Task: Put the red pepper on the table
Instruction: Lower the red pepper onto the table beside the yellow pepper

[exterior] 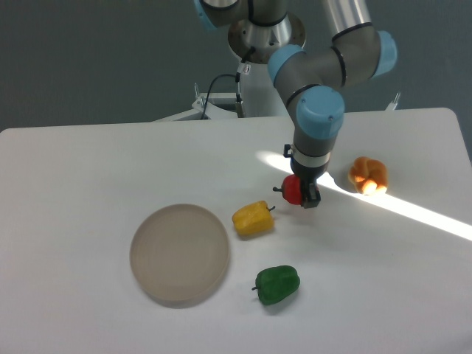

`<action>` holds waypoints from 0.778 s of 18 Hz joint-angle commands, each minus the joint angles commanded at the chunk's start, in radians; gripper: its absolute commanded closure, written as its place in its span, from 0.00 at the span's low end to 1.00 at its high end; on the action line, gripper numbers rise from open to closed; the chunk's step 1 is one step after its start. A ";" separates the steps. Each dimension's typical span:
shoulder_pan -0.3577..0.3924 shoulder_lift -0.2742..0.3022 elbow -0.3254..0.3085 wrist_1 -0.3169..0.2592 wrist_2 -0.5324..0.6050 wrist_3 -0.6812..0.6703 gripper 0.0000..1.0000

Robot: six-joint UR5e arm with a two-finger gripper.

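Note:
The red pepper is small and glossy with a short dark stem pointing left. It sits between the fingers of my gripper, right of centre over the white table. The gripper points down and is shut on the pepper. I cannot tell whether the pepper touches the tabletop or hangs above it. The black fingers hide the pepper's right side.
A yellow pepper lies just left and in front of the gripper. A green pepper lies nearer the front. A round beige plate sits front left. An orange pastry-like item lies to the right in a sunlit strip.

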 joint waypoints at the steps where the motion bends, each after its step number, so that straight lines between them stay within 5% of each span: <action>1: -0.005 0.014 -0.011 0.002 -0.002 0.003 0.36; 14: -0.008 0.000 -0.020 0.044 -0.055 0.000 0.36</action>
